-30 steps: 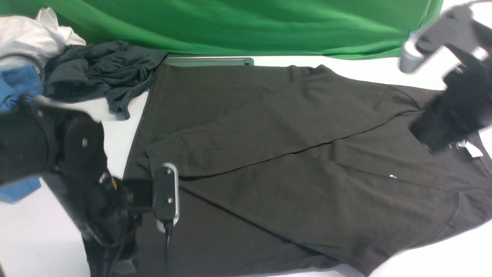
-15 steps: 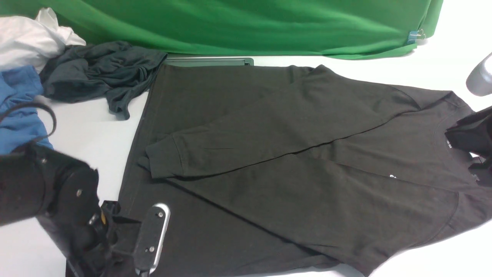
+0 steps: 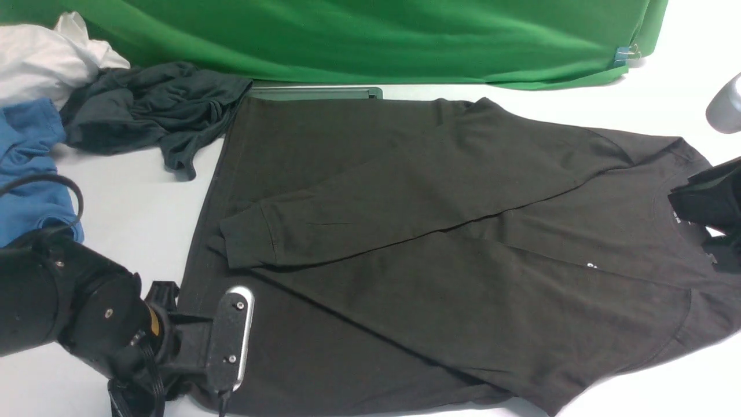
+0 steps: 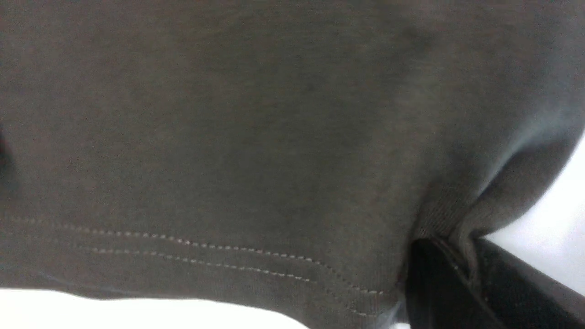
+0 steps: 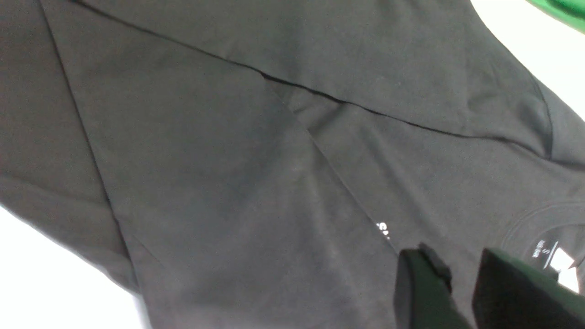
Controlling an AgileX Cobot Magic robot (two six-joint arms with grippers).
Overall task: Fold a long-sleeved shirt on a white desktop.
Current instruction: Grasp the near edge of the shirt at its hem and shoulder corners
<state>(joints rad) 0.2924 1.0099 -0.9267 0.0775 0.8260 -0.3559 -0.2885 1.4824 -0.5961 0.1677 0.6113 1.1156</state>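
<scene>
Left jaws, wide a moment ago, now pinch the shirt (image 3: pixel 440 243) at its hem (image 4: pixel 237 256); right jaws hang spread by its collar (image 3: pixel 660 200), fold likely next.

Left gripper (image 4: pixel 464 262) clamped, right gripper (image 5: pixel 466 278) ajar

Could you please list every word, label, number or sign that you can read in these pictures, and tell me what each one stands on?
"S...": white chest print on the long-sleeved shirt. Only its start shows, the rest lies under the folded sleeve, so no whole word can be read.
Small white print inside the collar: too small to read.
White neck tag: no text legible.
No other text shows.
</scene>
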